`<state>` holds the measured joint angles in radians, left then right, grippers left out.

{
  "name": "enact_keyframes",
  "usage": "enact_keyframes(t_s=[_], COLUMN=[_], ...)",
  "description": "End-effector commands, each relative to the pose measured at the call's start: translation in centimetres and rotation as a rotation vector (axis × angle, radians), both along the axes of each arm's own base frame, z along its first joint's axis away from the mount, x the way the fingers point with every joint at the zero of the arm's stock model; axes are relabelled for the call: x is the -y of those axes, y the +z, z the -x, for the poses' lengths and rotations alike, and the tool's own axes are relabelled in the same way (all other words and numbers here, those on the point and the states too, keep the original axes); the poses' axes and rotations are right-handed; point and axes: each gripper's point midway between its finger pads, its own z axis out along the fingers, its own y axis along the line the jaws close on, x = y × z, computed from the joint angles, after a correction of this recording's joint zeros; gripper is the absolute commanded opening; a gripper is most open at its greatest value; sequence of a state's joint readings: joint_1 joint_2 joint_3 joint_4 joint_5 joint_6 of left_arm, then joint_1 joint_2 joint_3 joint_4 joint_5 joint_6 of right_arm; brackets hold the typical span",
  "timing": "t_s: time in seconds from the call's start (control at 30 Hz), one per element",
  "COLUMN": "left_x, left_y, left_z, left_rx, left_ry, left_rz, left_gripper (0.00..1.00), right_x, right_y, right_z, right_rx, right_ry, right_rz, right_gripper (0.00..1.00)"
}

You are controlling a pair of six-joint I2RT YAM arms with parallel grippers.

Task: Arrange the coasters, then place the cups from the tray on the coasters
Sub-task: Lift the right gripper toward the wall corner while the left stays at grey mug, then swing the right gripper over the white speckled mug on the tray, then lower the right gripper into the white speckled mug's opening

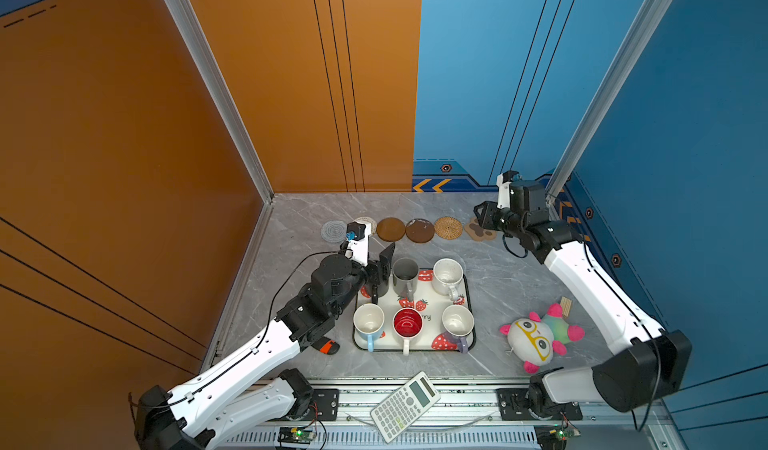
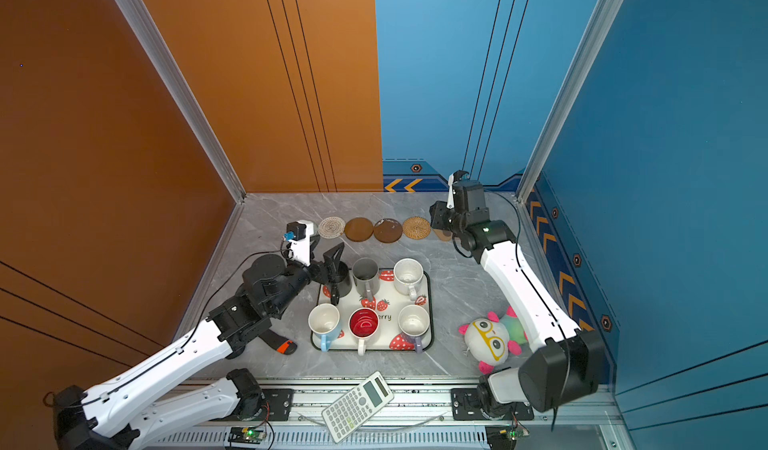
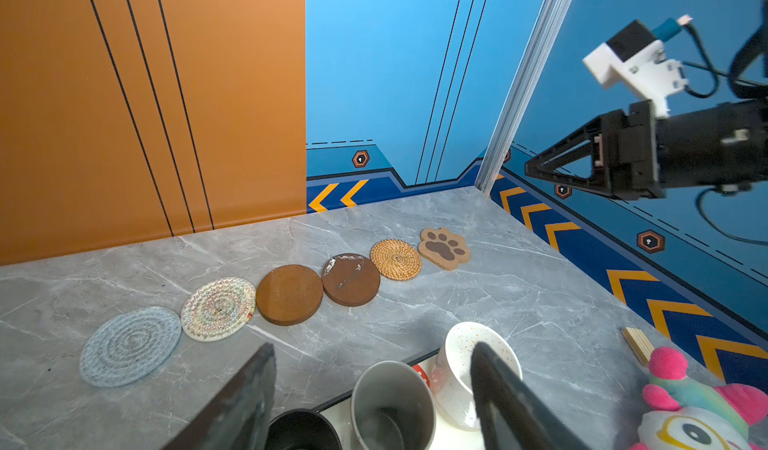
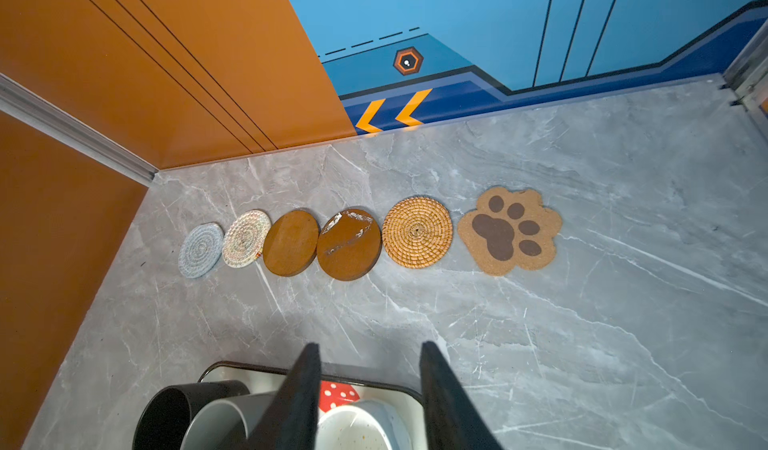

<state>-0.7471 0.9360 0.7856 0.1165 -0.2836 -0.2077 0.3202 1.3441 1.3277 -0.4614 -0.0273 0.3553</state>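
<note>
While six coasters (image 4: pixel 417 232) lie in a row at the back of the bench (image 1: pixel 498 269), six cups (image 1: pixel 407 323) stand on the tray (image 1: pixel 432 328); left fingers (image 3: pixel 249 385) are spread high above the cups, right fingers (image 4: pixel 303 385) spread and empty above the paw coaster (image 4: pixel 511 232).

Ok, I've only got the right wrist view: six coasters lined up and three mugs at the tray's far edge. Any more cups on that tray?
Observer: Yes. Three more stand upright in the near row of the strawberry-print tray: a light blue mug, a white mug with red inside and a lavender mug.
Operator: And the left gripper?
Observer: The left gripper is open. Its jaws are high above the black mug at the tray's far left corner, not closed on it.
Operator: Anything loose beside my arm?
Observer: A white and pink plush toy lies just right of the tray.
</note>
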Motion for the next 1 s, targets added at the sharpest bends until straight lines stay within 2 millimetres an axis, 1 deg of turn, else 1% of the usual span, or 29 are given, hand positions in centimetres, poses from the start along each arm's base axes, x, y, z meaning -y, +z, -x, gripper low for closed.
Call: enact_keyframes(t_s=[0.0, 0.07, 0.13, 0.27, 0.33, 0.43, 0.5, 0.6, 0.63, 0.67, 0.77, 0.97], left_x=[-0.2, -0.1, 0.0, 0.0, 0.0, 0.0, 0.0, 0.1, 0.1, 0.1, 0.1, 0.1], left_y=[0.0, -0.1, -0.2, -0.1, -0.2, -0.4, -0.5, -0.6, -0.5, -0.5, -0.6, -0.8], left_z=[0.3, 0.3, 0.3, 0.4, 0.4, 0.4, 0.4, 0.4, 0.4, 0.4, 0.4, 0.4], left_rx=[-0.001, -0.004, -0.007, -0.004, -0.006, -0.009, -0.012, -0.014, -0.013, -0.013, -0.013, -0.015], left_ry=[-0.008, -0.010, -0.014, -0.020, -0.019, -0.018, -0.017, -0.021, -0.022, -0.023, -0.024, -0.024], left_rz=[0.020, 0.021, 0.022, 0.023, 0.020, 0.017, 0.016, 0.016, 0.018, 0.018, 0.016, 0.013], left_gripper=[0.74, 0.74, 0.74, 0.74, 0.74, 0.75, 0.75, 0.74, 0.75, 0.75, 0.75, 0.75], right_x=[-0.4, -1.6, -2.4, -3.1, -3.0, -2.6, -2.8, -2.7, -3.3, -3.4, -3.7, -4.2], right_y=[-1.5, -1.7, -2.4, -4.1, -4.9, -6.0, -7.1, -8.7, -9.1, -9.7, -11.7, -14.0], right_z=[2.7, 4.2, 5.7, 8.4, 9.6, 11.2, 12.3, 13.4, 14.0, 14.4, 15.1, 15.7], right_rx=[-0.021, -0.034, -0.060, -0.094, -0.097, -0.117, -0.151, -0.198, -0.205, -0.222, -0.268, -0.340], right_ry=[0.017, 0.057, 0.088, 0.106, 0.099, 0.090, 0.104, 0.109, 0.132, 0.135, 0.155, 0.190], right_rz=[0.084, 0.093, 0.108, 0.139, 0.173, 0.209, 0.209, 0.226, 0.229, 0.229, 0.227, 0.216], right_gripper=[0.48, 0.52, 0.60, 0.71, 0.76, 0.78, 0.78, 0.78, 0.78, 0.79, 0.79, 0.78])
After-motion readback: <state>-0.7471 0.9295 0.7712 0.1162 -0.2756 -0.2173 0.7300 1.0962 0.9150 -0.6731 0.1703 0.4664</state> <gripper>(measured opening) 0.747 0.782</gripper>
